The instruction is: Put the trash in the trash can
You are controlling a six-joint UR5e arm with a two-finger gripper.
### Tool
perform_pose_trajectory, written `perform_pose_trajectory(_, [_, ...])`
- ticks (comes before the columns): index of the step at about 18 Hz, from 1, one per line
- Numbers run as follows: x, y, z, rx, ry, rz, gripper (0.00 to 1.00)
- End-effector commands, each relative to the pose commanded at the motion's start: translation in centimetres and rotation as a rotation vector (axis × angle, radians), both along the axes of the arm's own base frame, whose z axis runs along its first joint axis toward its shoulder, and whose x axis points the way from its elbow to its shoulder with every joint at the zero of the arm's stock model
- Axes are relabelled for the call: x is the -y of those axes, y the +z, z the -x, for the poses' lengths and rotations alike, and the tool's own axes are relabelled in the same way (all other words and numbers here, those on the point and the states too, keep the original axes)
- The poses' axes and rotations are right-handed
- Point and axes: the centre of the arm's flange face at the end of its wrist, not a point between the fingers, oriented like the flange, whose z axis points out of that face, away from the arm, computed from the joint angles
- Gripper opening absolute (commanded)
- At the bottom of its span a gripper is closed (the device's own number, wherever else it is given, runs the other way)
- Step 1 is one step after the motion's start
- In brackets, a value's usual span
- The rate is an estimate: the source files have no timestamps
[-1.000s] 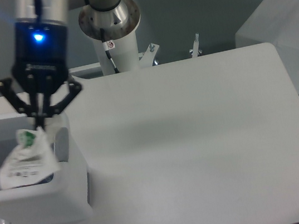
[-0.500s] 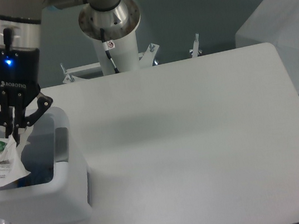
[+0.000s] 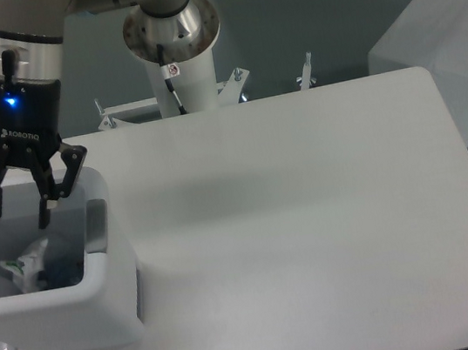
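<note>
One white worktop [image 3: 311, 216] runs bare from the trash can [image 3: 57, 316] at its left edge to the right edge. One gripper [image 3: 19, 211] hangs over the can's opening, jaws apart and empty. One crumpled wrapper [image 3: 25, 263] lies inside

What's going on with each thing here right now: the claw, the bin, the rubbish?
gripper: jaws open, empty, hanging over the bin's opening.
trash can: upright at the table's left edge, open at the top, rubbish inside.
wrapper: crumpled, lying loose inside the bin, free of the jaws.
table: white, bare beside the bin.
</note>
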Motion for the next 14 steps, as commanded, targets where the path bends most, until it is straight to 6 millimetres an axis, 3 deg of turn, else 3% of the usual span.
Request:
perform_pose_trajectory(1, [0.3,-0.4,1.1,-0.014,0.034,0.015,1.0])
perform_pose_trajectory(2, [1.3,-0.9,3.7,-0.032,0.101,0.036,1.0])
perform_pose_trajectory(7, [8.1,-2.3,18.6,-0.067,0.421,0.099,1.0])
perform_pose_trajectory(9, [10.1,-3.5,24.0,-0.08,0.471,0.128,1.0])
perform_pose_trajectory(14, [13.2,-4.5,33.8,-0.123,0.545,0.159,1.0])
